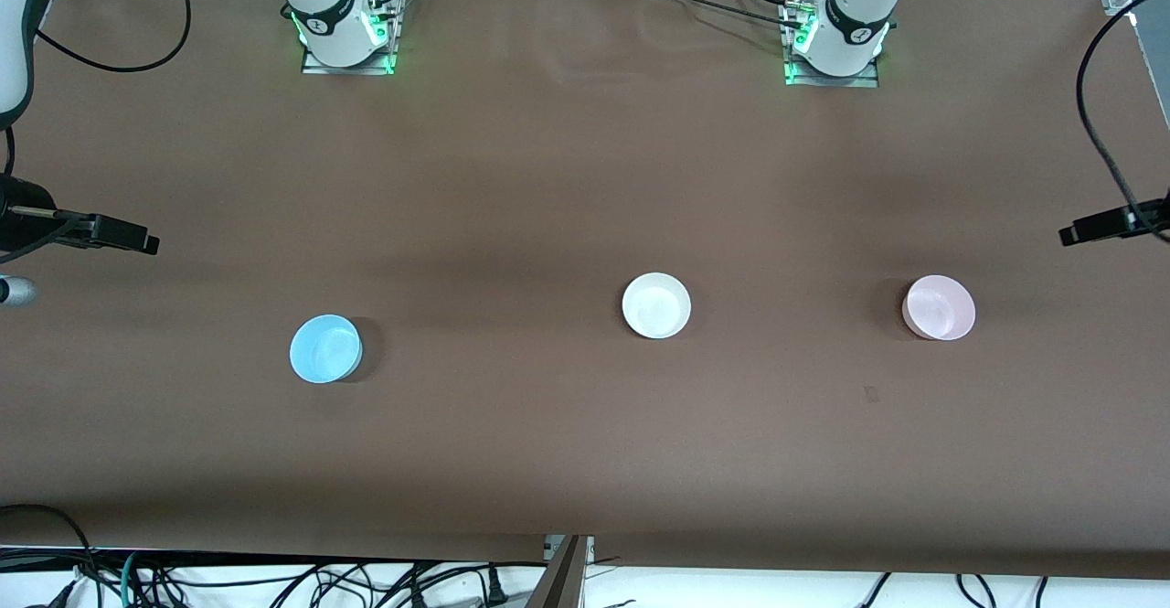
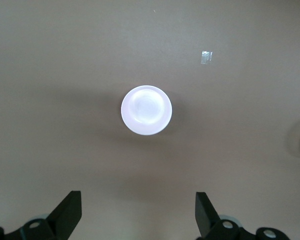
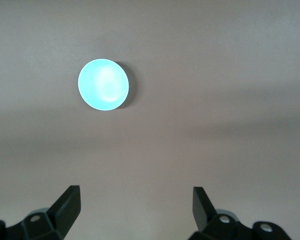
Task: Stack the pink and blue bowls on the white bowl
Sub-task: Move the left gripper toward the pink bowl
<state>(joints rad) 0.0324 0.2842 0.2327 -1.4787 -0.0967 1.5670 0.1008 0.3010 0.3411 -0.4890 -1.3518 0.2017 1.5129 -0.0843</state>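
Blue bowl (image 1: 325,348) sits on the desk (image 1: 585,462) toward the right arm's end from the white bowl (image 1: 656,305); pink bowl (image 1: 939,307) toward the left arm's end. Nothing stacked yet. Left gripper (image 2: 138,210) hangs spread wide above pink, right gripper (image 3: 136,207) spread wide above the desk near blue, likely staged for pickups.

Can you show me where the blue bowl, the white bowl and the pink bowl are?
blue bowl (image 1: 324,348), front view, middle of its inside.
white bowl (image 1: 656,305), front view, middle of its inside.
pink bowl (image 2: 146,109), left wrist view, middle of its inside.
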